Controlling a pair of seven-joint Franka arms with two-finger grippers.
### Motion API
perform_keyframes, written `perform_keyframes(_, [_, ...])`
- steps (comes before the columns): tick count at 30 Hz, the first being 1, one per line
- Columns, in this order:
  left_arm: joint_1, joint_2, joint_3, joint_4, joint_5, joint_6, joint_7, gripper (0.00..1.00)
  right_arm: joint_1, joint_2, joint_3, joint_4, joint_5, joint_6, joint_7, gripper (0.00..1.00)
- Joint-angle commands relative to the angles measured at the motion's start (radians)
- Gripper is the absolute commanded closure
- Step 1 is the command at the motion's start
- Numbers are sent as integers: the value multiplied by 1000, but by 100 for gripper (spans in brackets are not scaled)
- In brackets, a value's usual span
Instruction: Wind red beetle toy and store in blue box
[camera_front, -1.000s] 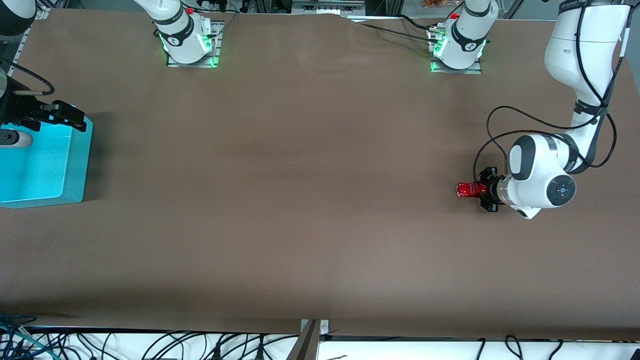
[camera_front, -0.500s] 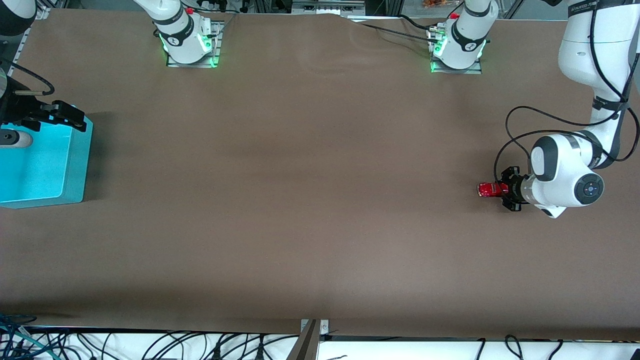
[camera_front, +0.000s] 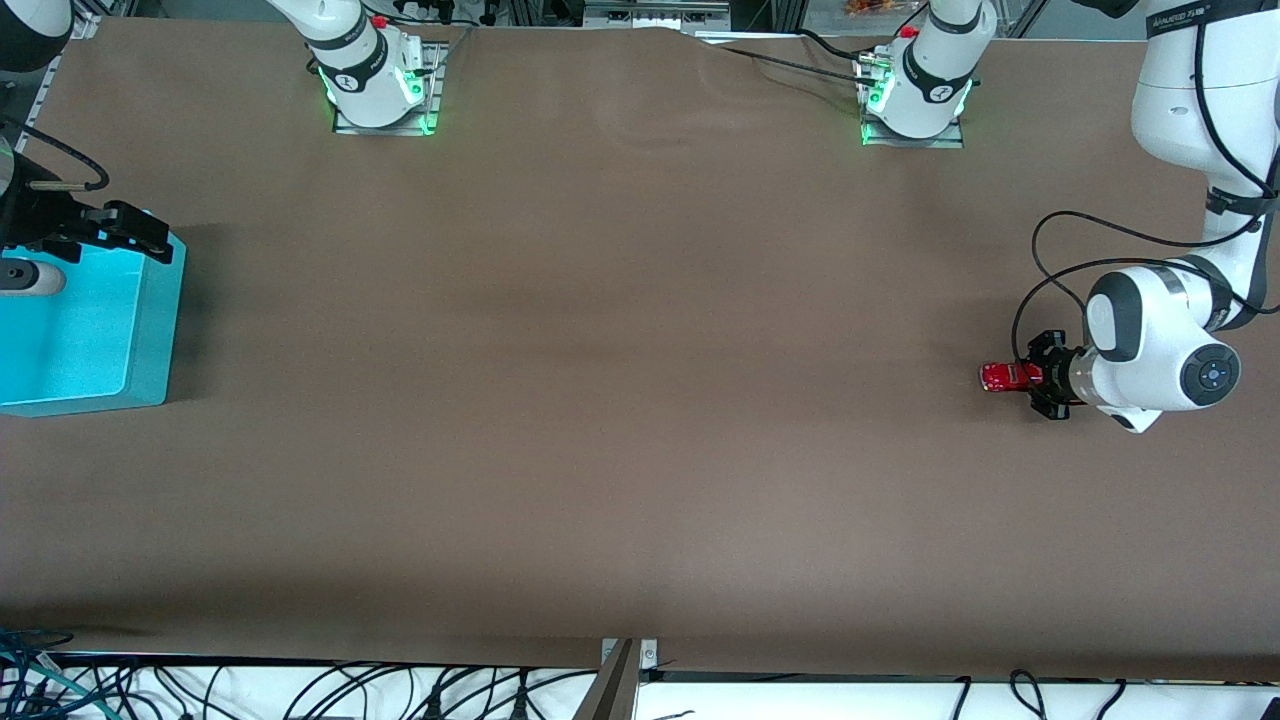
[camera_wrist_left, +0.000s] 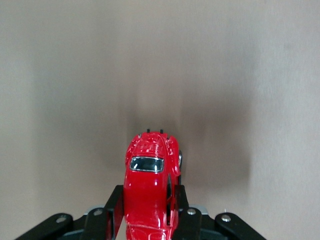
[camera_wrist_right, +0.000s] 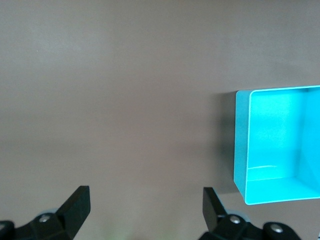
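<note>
The red beetle toy (camera_front: 1003, 376) is low over the brown table near the left arm's end, and my left gripper (camera_front: 1030, 377) is shut on its rear. In the left wrist view the toy (camera_wrist_left: 150, 175) points away from the camera, with a black finger (camera_wrist_left: 114, 206) pressed against each side. I cannot tell whether its wheels touch the table. The blue box (camera_front: 152, 330) stands at the right arm's end. My right gripper (camera_front: 140, 233) hangs open over the box's corner. In the right wrist view that gripper (camera_wrist_right: 145, 202) holds nothing, and the box (camera_wrist_right: 242, 145) lies beside it.
Two arm bases with green lights (camera_front: 378, 95) (camera_front: 915, 100) stand along the table's edge farthest from the front camera. A black cable (camera_front: 1050, 270) loops beside the left wrist. Loose cables (camera_front: 300, 690) run below the table's near edge.
The left gripper has drawn the red beetle toy backward toward the left arm's end of the table. The right arm has not moved.
</note>
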Motion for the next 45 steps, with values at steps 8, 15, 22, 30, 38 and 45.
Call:
perform_keyframes(8, [13,88,38,28,-5,22,69,100,-6,10,4,26,10,-9,-15,0])
perform_keyframes(15, [6,77,38,44,-5,14,107,100,-6,10,4,26,10,-9,-15,0])
perform_keyframes(22, [5,76,37,64,-6,13,125,100,-6,10,4,26,10,-9,-15,0])
perform_keyframes(30, [5,77,37,65,-6,13,145,100,-6,10,4,26,10,-9,-15,0])
perform_keyframes(38, [5,80,37,65,-18,13,104,100,-6,10,4,26,10,-9,-15,0])
perform_keyframes(45, [8,82,38,64,-18,11,64,100,-6,10,4,26,10,-9,-15,0])
